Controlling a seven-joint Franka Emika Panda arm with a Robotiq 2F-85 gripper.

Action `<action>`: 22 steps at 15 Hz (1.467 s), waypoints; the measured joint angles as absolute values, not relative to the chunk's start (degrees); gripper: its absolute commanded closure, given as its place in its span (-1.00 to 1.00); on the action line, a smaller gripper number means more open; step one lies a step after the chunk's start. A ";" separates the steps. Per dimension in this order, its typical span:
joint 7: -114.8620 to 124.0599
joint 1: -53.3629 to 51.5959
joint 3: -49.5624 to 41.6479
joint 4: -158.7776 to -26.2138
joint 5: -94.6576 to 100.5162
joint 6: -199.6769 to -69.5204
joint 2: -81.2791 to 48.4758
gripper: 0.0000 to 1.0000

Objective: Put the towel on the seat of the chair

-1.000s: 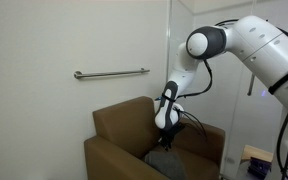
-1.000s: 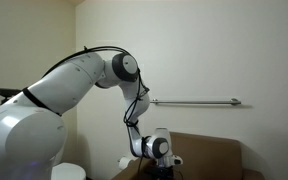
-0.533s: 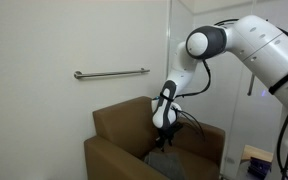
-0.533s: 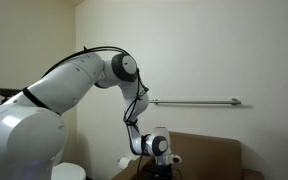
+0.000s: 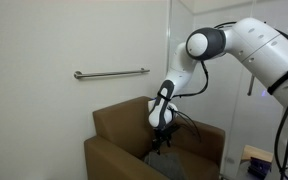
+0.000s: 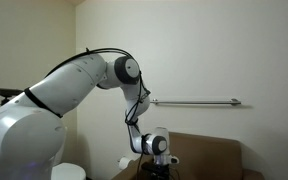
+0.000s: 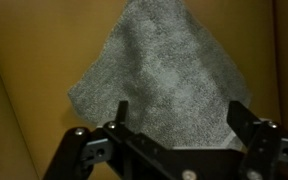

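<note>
Since 1.0 s ago the gripper [image 5: 162, 138] has lifted a little off the seat and drifted slightly left in an exterior view, a small move. Towel stays down on the chair.

Exterior views, left to right: grab bar [image 5: 112, 73] on the white wall, horizontal, above and left of the chair [image 5: 119, 125]. Brown armchair under it, backrest toward the wall. Gripper hangs over the seat, pointing down, between the armrests and in front of the backrest, near the seat's back edge. White arm [image 5: 246, 40] comes in from the upper right, elbow high, forearm dropping to the wrist. Towel is hard to make out here, dark patch under the gripper only.

From the opposite side, in an exterior view: arm [image 6: 44, 110] fills the left, the wrist sits low centre, the chair [image 6: 216, 150] backrest is at the bottom right, and the grab bar [image 6: 194, 101] runs along the wall at the right.

Wrist view, left to right: tan seat cushion at the left, then the grey towel [image 7: 164, 70] lying flat on the seat, one corner pointing to the top of the view, the wide part toward the gripper [image 7: 180, 110]. Darker brown chair side at the right edge. Fingers spread wide, one left fingertip [image 7: 122, 108] and one right, nothing between them. Hand is released, above the towel's near edge, whether it touches the cloth cannot be told. Towel sits mid-seat, clear of the left seat edge, closer to the right one.
</note>
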State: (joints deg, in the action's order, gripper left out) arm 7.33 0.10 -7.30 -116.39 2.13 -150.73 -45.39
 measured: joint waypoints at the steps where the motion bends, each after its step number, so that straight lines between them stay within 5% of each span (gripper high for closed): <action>1: 7.25 0.11 -7.03 -116.13 2.13 -150.72 -45.56 -1.00; 22: 7.19 -0.43 -6.40 -115.46 2.62 -150.89 -45.71 -1.00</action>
